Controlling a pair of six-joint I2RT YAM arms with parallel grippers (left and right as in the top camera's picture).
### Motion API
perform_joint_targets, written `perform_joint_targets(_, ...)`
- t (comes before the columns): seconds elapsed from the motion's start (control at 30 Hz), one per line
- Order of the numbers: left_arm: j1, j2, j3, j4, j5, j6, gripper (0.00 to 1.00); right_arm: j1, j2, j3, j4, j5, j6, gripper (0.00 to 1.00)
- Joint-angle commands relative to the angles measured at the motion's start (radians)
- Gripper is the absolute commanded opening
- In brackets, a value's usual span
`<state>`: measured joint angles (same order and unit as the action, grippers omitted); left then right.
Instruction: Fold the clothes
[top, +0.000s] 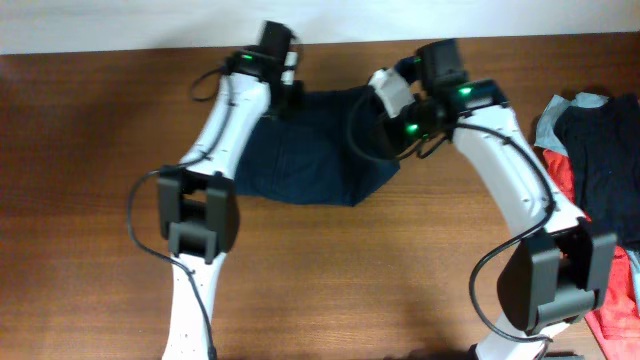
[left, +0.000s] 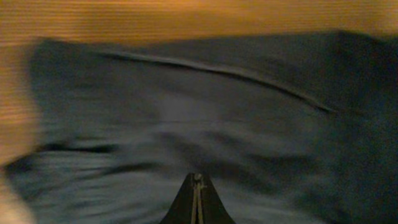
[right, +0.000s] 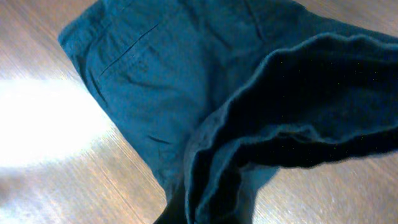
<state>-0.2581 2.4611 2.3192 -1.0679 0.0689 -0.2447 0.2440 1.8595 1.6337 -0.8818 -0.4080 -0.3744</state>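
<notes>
The clothes are one pair of dark navy shorts (top: 310, 155), lying on the brown table between the two arms. My left gripper (top: 288, 98) sits at their far left corner. In the blurred left wrist view the shorts (left: 186, 106) fill most of the frame, below the left gripper (left: 198, 179), which is shut and empty. My right gripper (top: 383, 92) is at the far right corner. In the right wrist view a thick doubled hem of the shorts (right: 155, 68) rises off the table into the right gripper (right: 205, 214), which is shut on it.
A heap of other garments (top: 590, 150), navy, pale grey-blue and red, lies at the table's right edge, with more red cloth (top: 615, 300) by the right arm's base. Bare wooden table (top: 90, 200) stretches to the left and front. A white wall borders the far edge.
</notes>
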Motion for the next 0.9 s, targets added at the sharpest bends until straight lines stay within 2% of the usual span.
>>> perform_joint_targets(0.0,0.051,-0.040,0.019,-0.018,-0.013,-0.016,0.01,0.072,-0.016,0.014,0.027,0.092,-0.015,0.04)
perform_joint_targets(0.33,0.159,-0.040,0.019,-0.102,-0.014,-0.008,0.00,0.205,0.066,0.014,0.119,0.109,-0.010,0.04)
perform_joint_targets(0.5,0.184,-0.040,0.019,-0.105,-0.014,-0.005,0.00,0.255,0.127,0.014,0.207,0.105,0.043,0.04)
perform_joint_targets(0.87,0.209,-0.040,0.019,-0.142,-0.034,0.014,0.00,0.360,0.261,0.014,0.382,0.106,0.043,0.04)
